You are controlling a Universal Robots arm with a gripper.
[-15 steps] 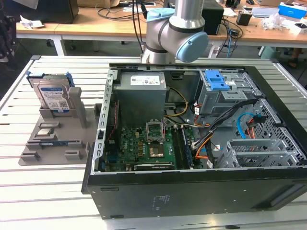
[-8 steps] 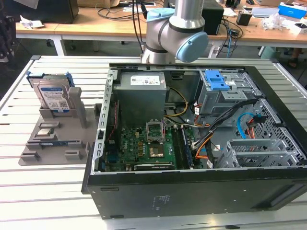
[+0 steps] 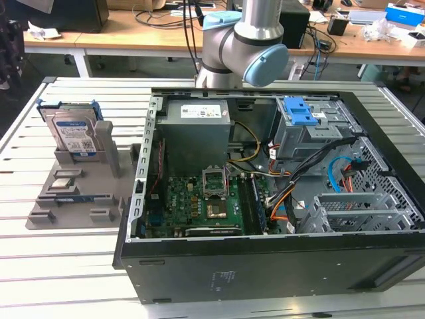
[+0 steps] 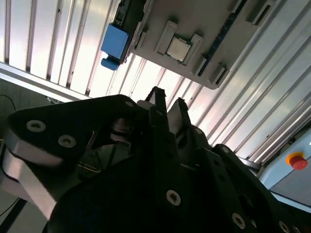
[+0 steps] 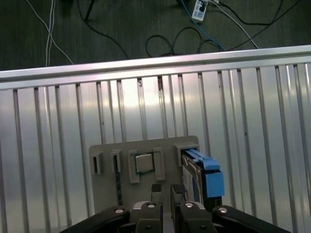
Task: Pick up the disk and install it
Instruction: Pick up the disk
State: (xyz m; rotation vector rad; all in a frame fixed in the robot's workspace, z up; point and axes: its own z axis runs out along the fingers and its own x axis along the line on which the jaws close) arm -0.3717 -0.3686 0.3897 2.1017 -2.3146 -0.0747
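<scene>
Disk (image 3: 72, 131) sits upright in its grey holder (image 3: 99, 199) at the exterior view's left, so the edges are easy to grab. Claw (image 5: 166, 190) hovers above, fingers slightly apart, empty.

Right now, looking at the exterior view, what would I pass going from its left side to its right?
Silver-grey hard drive with blue side rails, standing in the grey plastic holder → green motherboard inside the open black computer case → blue-topped grey drive cage.
</scene>
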